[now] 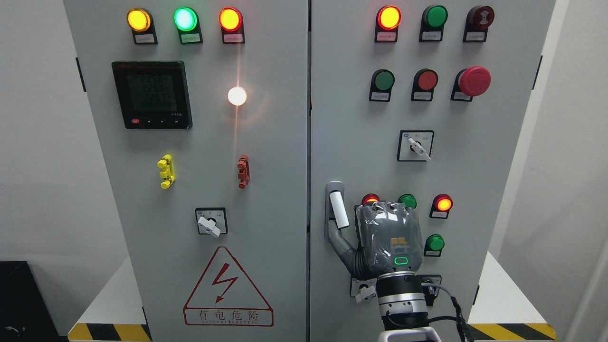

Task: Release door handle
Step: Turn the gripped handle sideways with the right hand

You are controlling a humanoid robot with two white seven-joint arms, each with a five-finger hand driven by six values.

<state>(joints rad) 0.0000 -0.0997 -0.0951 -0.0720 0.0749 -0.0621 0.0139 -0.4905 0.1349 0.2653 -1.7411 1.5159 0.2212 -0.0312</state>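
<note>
The right hand point(387, 242), grey-gloved and seen from its back, sits low on the right door of the tall grey metal electrical cabinet point(304, 142), its arm rising from the bottom edge. The task's thing, the grey metal door handle with a white grip point(336, 209), stands just up and to the left of the hand. Only the thumb reaches it, its tip touching the foot of the white grip; the other fingers are hidden behind the back of the hand, so whether they are curled or slack cannot be told. Since no finger wraps the grip, the hand looks to be letting go rather than grasping, probably with the thumb last to leave.

The cabinet is the only container here, and both doors appear closed, so its contents are hidden. Round red and green indicator lamps point(444, 204) sit just above and to the right of the hand, so it should back straight off. The left hand does not show.
</note>
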